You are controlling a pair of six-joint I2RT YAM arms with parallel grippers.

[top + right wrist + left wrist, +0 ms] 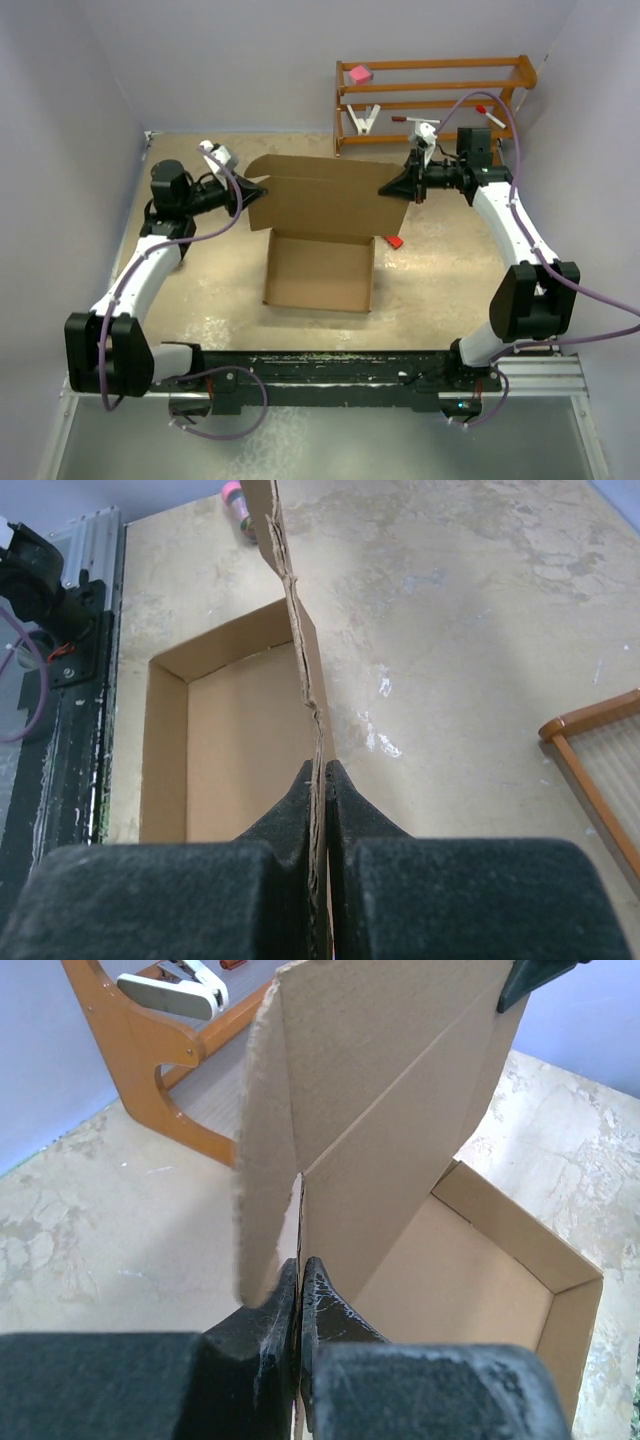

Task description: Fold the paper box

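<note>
Pale walls close in a mottled beige table (pixel 200 300), with a wooden rack (pixel 430 90) at the far right. At the middle sits the box (pixel 320 270). Its tray is already formed and lies flat, open side up, and its lid (pixel 320 195) stands upright along the far edge.

The left gripper (pixel 262 187) is clenched on the lid's left end, right by the slit where a side flap (pixel 262 1160) hangs forward. The right gripper (pixel 385 188) is pinched tight on the lid's right edge, and the wrist view shows cardboard sandwiched between its fingers (pixel 345 800).

My read is that the lid has yet to swing down over the tray. The risks:

- If one arm leads, the lid could twist and crease off its fold line, or tear at that slit.
- Nothing pins the tray, so a pull toward the bases could drag or tip it instead of bending the hinge.
- The loose flap may land outside the tray wall and block closing.
- A small red piece (pixel 394 241) lies just beside the tray's far right corner and might snag a descending finger.
</note>
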